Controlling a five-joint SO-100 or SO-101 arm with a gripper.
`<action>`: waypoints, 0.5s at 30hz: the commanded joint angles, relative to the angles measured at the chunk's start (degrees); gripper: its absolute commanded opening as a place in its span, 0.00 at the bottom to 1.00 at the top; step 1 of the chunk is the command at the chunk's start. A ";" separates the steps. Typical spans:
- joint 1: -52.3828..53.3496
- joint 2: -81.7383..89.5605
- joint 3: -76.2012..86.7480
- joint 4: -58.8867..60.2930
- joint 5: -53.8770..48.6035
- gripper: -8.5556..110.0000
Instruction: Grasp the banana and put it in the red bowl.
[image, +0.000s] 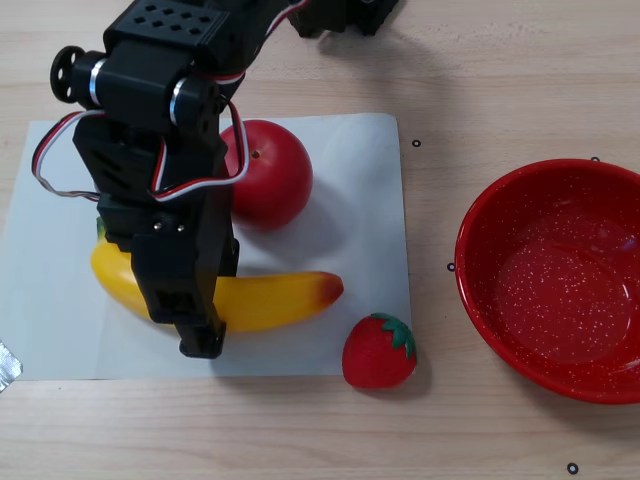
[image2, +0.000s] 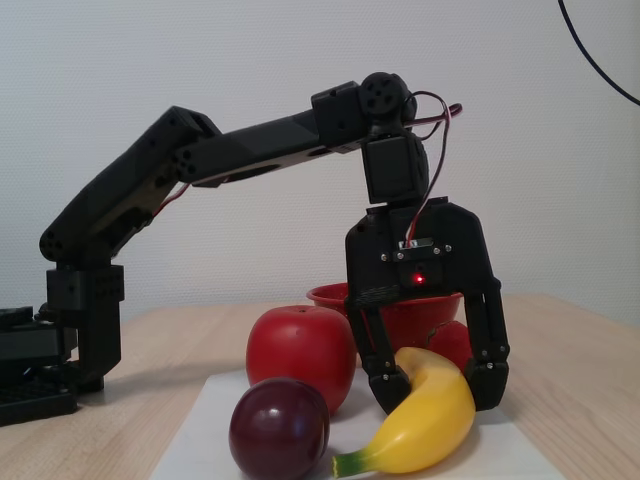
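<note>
The yellow banana (image2: 425, 425) lies across the white sheet, its green stem toward the camera in the fixed view. In the other view the banana (image: 270, 300) shows its orange-red tip at the right, with the arm covering its left half. My gripper (image2: 438, 385) is shut on the banana, one black finger (image2: 385, 385) on each side of its middle. From above the gripper (image: 185, 300) comes straight down over it. The red bowl (image: 500, 210) stands on bare wood to the right of the sheet; in the fixed view the red bowl (image2: 330, 296) is behind the gripper.
A red apple (image: 275, 175) sits just behind the banana on the white sheet (image: 360, 180). A toy strawberry (image: 378, 352) rests at the sheet's front right corner. A dark plum (image2: 279, 429) stands near the camera in the fixed view. The arm's base (image2: 60, 340) is at the left.
</note>
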 joint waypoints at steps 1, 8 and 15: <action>-0.44 14.06 -0.62 -2.29 -1.05 0.07; -0.97 19.78 3.52 -4.39 -2.64 0.07; -1.67 25.14 7.29 -6.68 -4.22 0.07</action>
